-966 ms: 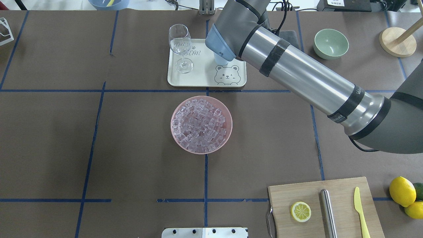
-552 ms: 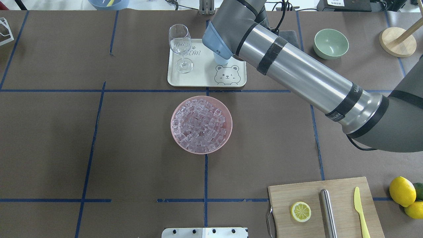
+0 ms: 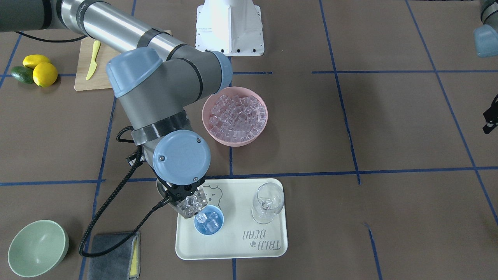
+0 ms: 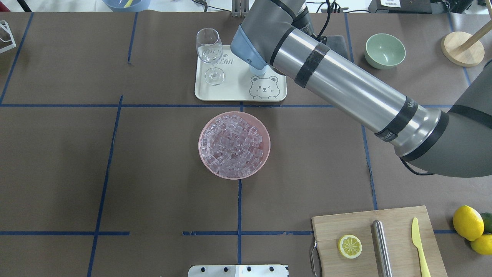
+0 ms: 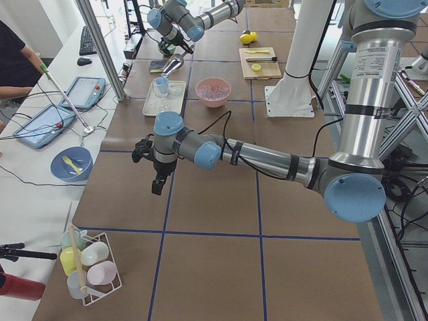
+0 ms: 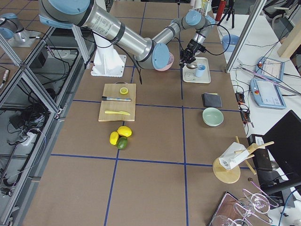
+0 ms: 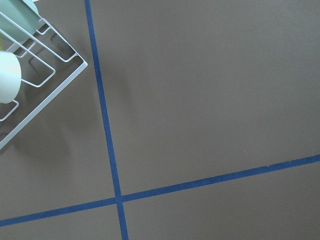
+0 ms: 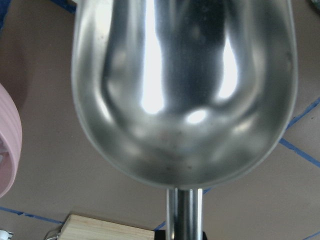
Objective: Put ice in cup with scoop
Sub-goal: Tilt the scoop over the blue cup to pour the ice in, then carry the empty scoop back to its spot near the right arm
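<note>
My right gripper [image 3: 181, 191] is shut on the handle of the steel scoop [image 8: 185, 90] and holds it tilted over the light-blue cup [image 3: 209, 220] on the cream tray [image 3: 233, 249]. Clear ice cubes [image 3: 191, 203] lie in the scoop's mouth, right at the cup's rim, and a few cubes lie in the cup. In the overhead view the arm's wrist hides most of the cup [image 4: 258, 70]. A pink bowl [image 4: 205, 123] heaped with ice [image 4: 234, 145] stands at the table's middle. My left gripper [image 5: 158, 182] hangs over bare table, far off; it is open.
A stemmed wine glass [image 4: 209, 50] stands on the tray's other half. A pale green bowl [image 4: 384, 50], a grey cloth [image 3: 113, 254], a cutting board [image 4: 399, 219] with a lemon slice, steel cylinder and yellow knife, and lemons [image 4: 467, 222] lie around. A wire rack [image 7: 45, 75] shows in the left wrist view.
My right arm's wrist has shifted slightly to the left over the tray, covering more of the cup. Nothing else on the table has moved.
</note>
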Available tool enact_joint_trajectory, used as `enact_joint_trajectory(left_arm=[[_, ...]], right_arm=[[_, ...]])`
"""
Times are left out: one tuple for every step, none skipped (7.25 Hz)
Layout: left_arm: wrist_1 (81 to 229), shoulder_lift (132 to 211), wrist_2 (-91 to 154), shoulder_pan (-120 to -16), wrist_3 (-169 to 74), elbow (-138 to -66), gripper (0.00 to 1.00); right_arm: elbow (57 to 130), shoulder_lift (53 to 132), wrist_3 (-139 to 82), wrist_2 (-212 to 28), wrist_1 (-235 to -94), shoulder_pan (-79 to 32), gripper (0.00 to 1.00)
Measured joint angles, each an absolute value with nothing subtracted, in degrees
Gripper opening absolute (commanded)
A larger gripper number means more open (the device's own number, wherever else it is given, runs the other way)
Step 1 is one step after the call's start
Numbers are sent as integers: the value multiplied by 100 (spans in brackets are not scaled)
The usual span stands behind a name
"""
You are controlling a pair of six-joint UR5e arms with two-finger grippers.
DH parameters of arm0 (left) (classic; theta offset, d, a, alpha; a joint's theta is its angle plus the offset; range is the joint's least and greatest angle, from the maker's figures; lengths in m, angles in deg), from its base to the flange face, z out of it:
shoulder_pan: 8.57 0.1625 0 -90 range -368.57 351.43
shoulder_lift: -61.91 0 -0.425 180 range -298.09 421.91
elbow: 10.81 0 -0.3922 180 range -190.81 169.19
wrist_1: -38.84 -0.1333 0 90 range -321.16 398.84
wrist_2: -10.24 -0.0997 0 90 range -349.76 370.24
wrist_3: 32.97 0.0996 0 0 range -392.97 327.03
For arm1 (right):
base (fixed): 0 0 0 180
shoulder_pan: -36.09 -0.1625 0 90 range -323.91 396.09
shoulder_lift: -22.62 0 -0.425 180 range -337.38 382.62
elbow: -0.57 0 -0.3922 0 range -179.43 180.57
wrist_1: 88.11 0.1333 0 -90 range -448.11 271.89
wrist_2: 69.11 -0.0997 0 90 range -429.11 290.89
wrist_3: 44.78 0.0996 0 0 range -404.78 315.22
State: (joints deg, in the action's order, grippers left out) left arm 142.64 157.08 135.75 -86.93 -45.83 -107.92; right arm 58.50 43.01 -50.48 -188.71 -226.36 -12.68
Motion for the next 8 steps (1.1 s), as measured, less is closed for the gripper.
enact_joint_trajectory(left_arm=[[14262,15709,13575,-8693,-4586,-10795,100],[14259,15709,13575,-8693,-4588,-10792,100],[14257,15709,13575,-8692,-4589,-10783,100],[14250,15716,13575,-8689,-4589,-10779,100],[14231,15738,13575,-8690,-4589,-10776,100],[14212,15762,13575,-8693,-4589,-10772,100],[14199,15773,13575,-8696,-4591,-10769,100],[14191,15777,13575,-8696,-4595,-10768,100]], right_arm=[[5850,4278,-5049,-18859,-22682,-1245,0],[5862,4263,-5048,-18853,-22703,-1233,0],[5932,4259,-5044,-18853,-22723,-1239,0],[6101,4277,-5040,-18854,-22760,-1285,0],[6415,4360,-5033,-18857,-22814,-1420,0],[6876,4572,-5019,-18861,-22874,-1600,0],[7629,5044,-4943,-18873,-22919,-1791,0],[8599,5752,-4677,-18897,-22923,-1953,0]])
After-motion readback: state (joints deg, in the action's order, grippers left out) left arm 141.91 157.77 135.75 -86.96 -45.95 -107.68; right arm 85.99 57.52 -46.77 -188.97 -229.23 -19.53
